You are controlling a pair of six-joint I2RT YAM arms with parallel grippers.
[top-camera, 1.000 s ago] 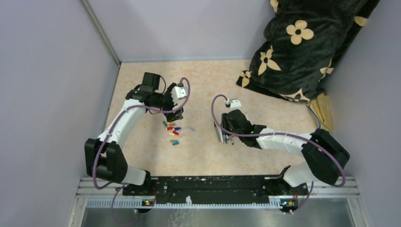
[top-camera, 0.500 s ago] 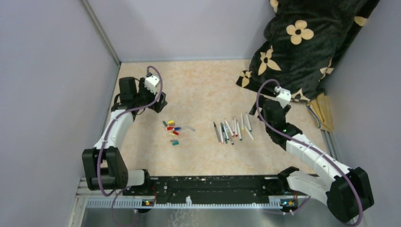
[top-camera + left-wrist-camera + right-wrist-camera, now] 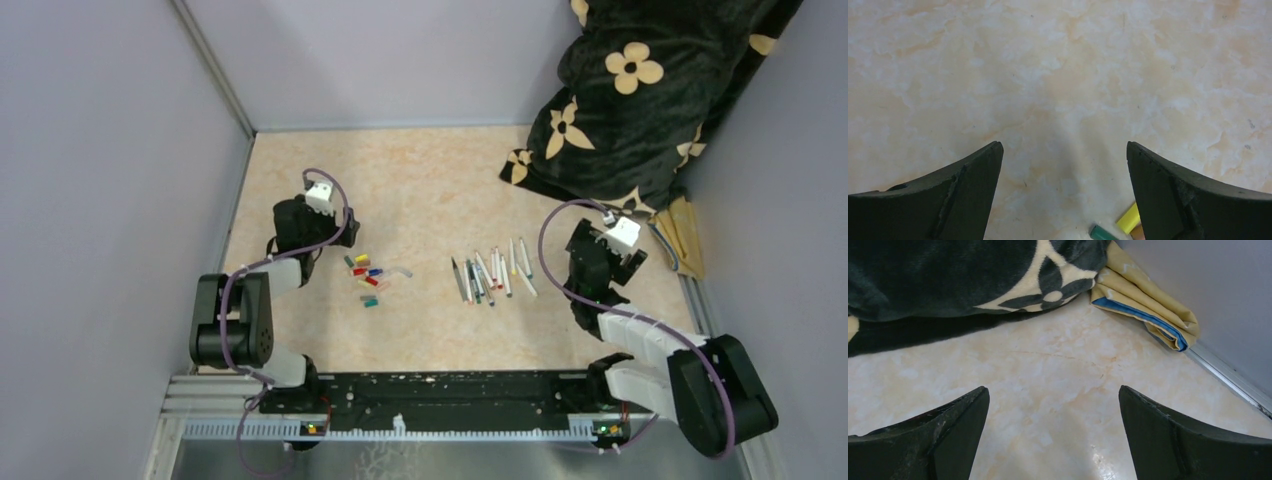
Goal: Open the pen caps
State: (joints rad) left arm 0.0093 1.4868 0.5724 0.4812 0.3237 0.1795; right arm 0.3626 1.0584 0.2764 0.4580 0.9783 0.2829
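Observation:
Several small coloured pen caps lie in a loose cluster left of centre on the beige table. A row of thin pens lies right of centre, uncapped ends showing. My left gripper hangs open just left of the caps, folded back toward its base. In the left wrist view a yellow cap and a green cap show at the bottom edge beside the open left gripper. My right gripper is open to the right of the pens, and the open right gripper has only bare table between its fingers.
A dark flowered blanket fills the back right corner, with a folded yellow cloth beside it at the right wall. Both show ahead of the right gripper: blanket, cloth. Grey walls close in left, back and right.
Both arms have drawn back toward their bases. The right gripper left the pens, swung right and opened. The left gripper moved off the caps to the left.

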